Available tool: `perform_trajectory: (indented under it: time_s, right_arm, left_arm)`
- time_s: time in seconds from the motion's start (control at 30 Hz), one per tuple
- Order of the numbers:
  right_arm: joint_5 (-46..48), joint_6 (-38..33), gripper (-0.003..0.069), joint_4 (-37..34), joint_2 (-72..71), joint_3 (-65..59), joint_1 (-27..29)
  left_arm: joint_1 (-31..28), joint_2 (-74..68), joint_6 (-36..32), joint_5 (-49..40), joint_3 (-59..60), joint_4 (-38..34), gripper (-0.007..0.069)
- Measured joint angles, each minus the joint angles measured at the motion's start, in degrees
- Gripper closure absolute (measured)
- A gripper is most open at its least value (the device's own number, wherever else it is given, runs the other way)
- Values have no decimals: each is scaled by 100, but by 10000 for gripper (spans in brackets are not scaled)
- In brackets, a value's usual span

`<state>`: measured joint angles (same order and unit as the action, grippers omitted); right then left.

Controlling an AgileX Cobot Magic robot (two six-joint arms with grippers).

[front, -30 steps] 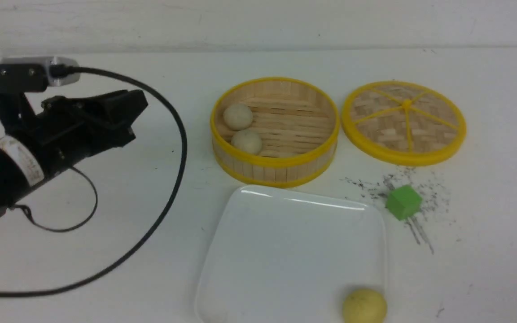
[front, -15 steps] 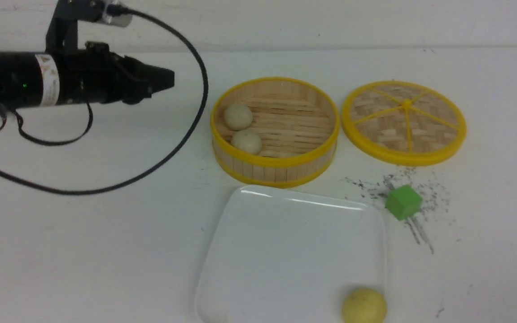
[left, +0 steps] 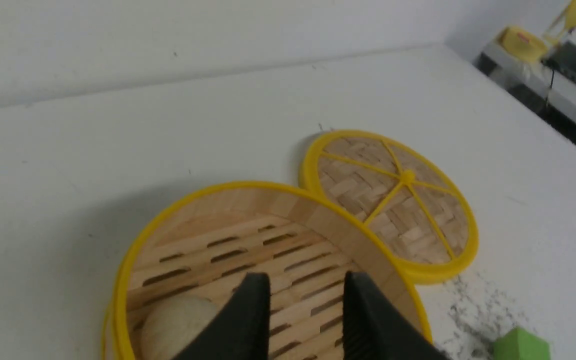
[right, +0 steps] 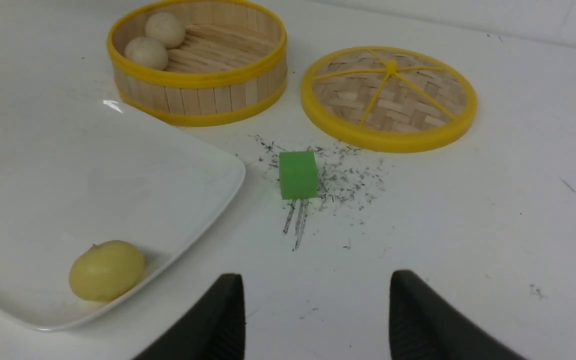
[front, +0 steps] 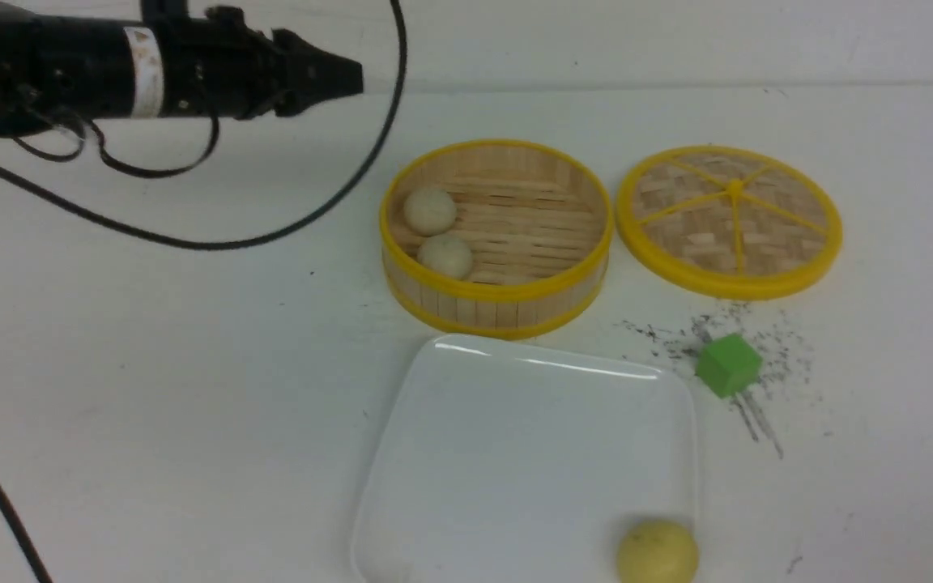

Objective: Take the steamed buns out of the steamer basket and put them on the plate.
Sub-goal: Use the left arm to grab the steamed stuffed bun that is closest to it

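Starting in the steamer basket (front: pixel 499 312): the far off-white bun (front: pixel 429 210) and the near off-white bun (front: pixel 445 255) sit side by side on the slatted floor, tucked against the wall on my left (touching or just apart, hard to call). The basket's tall wall rings them both. The yellow bun (front: pixel 657 552) lies on the white square plate (front: pixel 531 453), in its near right corner by the rim. The plate sits just in front of the basket, with a thin strip of table between them.

My left gripper (left: pixel 307 282) hangs in the air left of the basket, nose aimed its way, fingers parted by a modest gap with nothing in it. My right gripper (right: pixel 316 280) is spread wide and empty, over bare table beside the plate.

Moving outward, the woven lid (front: pixel 730 219) lies flat just right of the basket. The green cube (front: pixel 727 364) sits in front of the lid, off the plate's far right corner, amid a scatter of dark specks (front: pixel 661 336) and streaks. A black cable (front: pixel 337 194) arcs from my left arm, left of the basket.

The table (front: pixel 151 364) is white and lightly scuffed, with a pale wall (front: pixel 596 40) behind it. Past the table's edge, the left wrist view shows a blurry shelf (left: pixel 543 60).
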<state>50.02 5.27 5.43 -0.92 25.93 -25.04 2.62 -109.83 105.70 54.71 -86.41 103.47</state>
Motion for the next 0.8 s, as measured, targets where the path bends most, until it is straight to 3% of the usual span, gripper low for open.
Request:
perform_trajectory:
  time_s: [0.1, 0.3, 0.57, 0.8]
  right_arm:
    - [0, 0, 259, 6, 0, 0, 0]
    - [0, -5, 259, 6, 0, 0, 0]
    - [0, -5, 259, 18, 0, 0, 0]
    - [0, -5, 259, 20, 0, 0, 0]
  left_arm:
    - [191, -154, -81, -158, -5, 12, 358]
    - [492, -283, -339, -1056, -11, 6, 244]
    - [565, -476, -531, -1539, -31, -57, 233]
    - [565, -987, -866, -1314, -42, -57, 234]
